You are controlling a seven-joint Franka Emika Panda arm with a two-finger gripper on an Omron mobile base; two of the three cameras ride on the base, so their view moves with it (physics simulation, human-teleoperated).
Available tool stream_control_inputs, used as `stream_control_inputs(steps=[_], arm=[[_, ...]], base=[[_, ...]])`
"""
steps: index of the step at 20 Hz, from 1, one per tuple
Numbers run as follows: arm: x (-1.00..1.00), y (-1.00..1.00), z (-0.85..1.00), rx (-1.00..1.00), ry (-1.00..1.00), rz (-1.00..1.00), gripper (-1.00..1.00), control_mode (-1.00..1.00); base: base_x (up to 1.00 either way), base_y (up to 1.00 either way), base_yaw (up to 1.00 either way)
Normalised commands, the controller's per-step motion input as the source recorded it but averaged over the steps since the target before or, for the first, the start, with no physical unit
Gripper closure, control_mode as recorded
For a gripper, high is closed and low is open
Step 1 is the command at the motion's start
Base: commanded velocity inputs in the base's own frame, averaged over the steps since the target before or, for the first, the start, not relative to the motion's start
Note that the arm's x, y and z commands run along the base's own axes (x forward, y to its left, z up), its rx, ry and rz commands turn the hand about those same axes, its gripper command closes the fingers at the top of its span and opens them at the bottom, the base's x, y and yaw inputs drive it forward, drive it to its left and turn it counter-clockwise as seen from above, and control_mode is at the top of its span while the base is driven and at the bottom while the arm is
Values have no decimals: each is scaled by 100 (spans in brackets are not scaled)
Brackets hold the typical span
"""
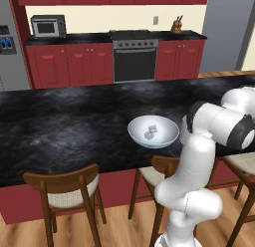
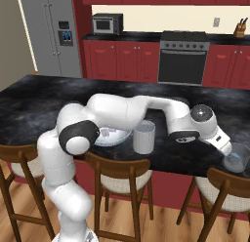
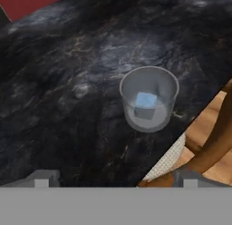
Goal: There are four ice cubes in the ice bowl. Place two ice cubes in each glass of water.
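Observation:
The ice bowl (image 1: 153, 132), wide and pale bluish-white, sits near the front edge of the black counter with two small pale ice cubes (image 1: 150, 131) in it. In the right base view the bowl (image 2: 116, 136) is half hidden behind my arm, and one glass of water (image 2: 144, 137) stands just right of it. A second glass (image 2: 237, 160) stands at the counter's front right corner. My gripper (image 2: 228, 151) hangs just above it, open and empty. In the hand view this glass (image 3: 149, 99) holds a light blue ice cube (image 3: 146, 103), and my gripper (image 3: 115, 181) is open with its fingertips (image 3: 41, 178) wide apart.
Wooden stools (image 2: 119, 175) line the counter's near side, and one seat (image 3: 170, 158) lies right below the corner glass. The counter edge (image 3: 199, 115) runs close beside that glass. Red cabinets, an oven (image 1: 134, 57) and a fridge (image 2: 53, 33) stand far behind.

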Motion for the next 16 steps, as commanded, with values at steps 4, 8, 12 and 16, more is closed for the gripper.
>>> stream_control_inputs(steps=[4,8,12,16], arm=[[-30,100,47,-11,22,34,-100,-100],[-25,100,38,-5,27,34,-100,-100],[-23,100,39,0,19,25,-100,-100],[-11,99,40,0,16,13,-100,-100]], base=[[0,0,0],[0,0,0],[0,0,0],[0,0,0]])
